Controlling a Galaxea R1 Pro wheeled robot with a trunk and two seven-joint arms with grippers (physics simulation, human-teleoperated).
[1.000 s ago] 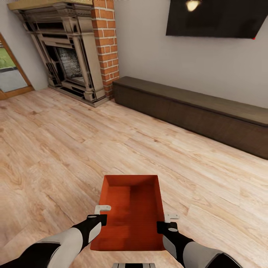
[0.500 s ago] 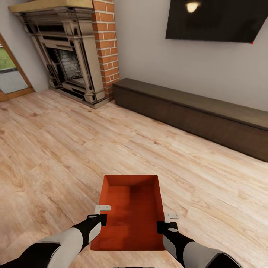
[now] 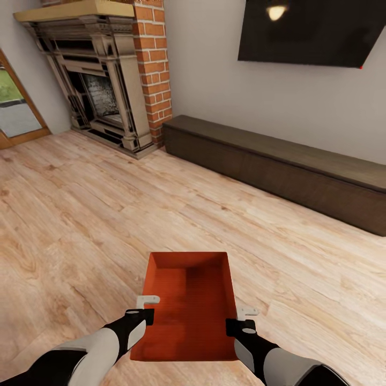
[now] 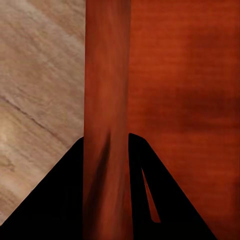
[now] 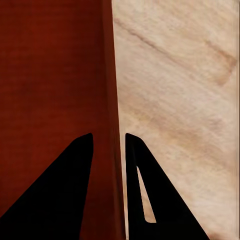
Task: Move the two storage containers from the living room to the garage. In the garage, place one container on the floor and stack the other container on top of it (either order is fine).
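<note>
1. Storage container (image 3: 188, 308) hung low and near, in front of you over the wood floor (image 3: 80, 214) of the living room, the fireplace (image 3: 102, 91) far left.
2. Your left gripper (image 4: 106, 150) pinched its left wall; your right gripper (image 5: 109, 147) was clamped on its right wall.
3. You needed both arms level and the base turning gently, so neither wall slipped.
4. Its near edge ran behind your wrists, and I could see that no second bin nested inside.
</note>
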